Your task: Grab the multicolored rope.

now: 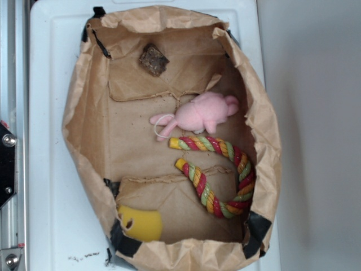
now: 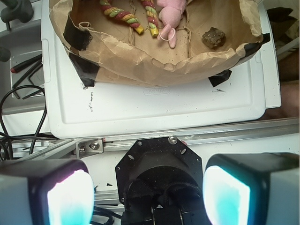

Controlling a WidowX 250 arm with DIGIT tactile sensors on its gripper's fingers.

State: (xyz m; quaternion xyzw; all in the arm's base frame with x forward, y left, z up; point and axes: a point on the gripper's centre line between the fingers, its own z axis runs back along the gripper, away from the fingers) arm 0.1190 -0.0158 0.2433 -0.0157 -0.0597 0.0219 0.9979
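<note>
The multicolored rope (image 1: pixel 225 175) lies bent in a U inside the brown paper bag (image 1: pixel 84 130), just beside the pink plush toy (image 1: pixel 203 113) — soft, light and yielding, I'd judge. Either straight arm suits a pinch. The end effector (image 2: pixel 147 197) hangs spread and empty — well short of the bag.

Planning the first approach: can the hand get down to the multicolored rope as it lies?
Probably yes. The multicolored rope lies uncovered in the open paper bag; the pink plush toy sits beside it. The hand is open, outside the bag.
</note>
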